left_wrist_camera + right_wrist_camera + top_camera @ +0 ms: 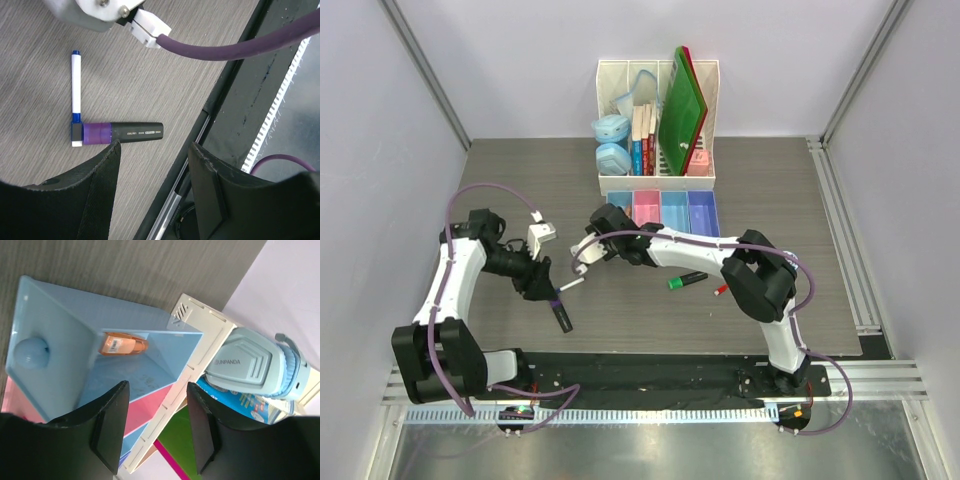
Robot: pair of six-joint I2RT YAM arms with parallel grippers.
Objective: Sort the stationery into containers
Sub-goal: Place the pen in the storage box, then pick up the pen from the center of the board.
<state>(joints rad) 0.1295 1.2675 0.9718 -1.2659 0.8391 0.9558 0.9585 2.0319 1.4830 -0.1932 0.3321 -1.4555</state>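
A black marker with a purple end (120, 133) lies on the table, and a thin white pen with a blue cap (76, 85) touches its purple end. My left gripper (155, 150) hovers open and empty just at the purple end of that marker (561, 316). Four trays stand in a row: light blue (620, 200), pink (647, 208), light blue (675, 210) and purple (703, 211). My right gripper (156, 390) is open and empty over the leftmost light blue tray (60, 310), which holds a small orange piece (124, 345). A green-ended marker (687, 281) and a red-capped pen (721, 290) lie to the right.
A tall white file rack (658, 75) with books and green folders stands right behind the trays. Two pale blue cases (611, 142) sit at its left side. The table's black front rail (235, 100) runs close to the left gripper.
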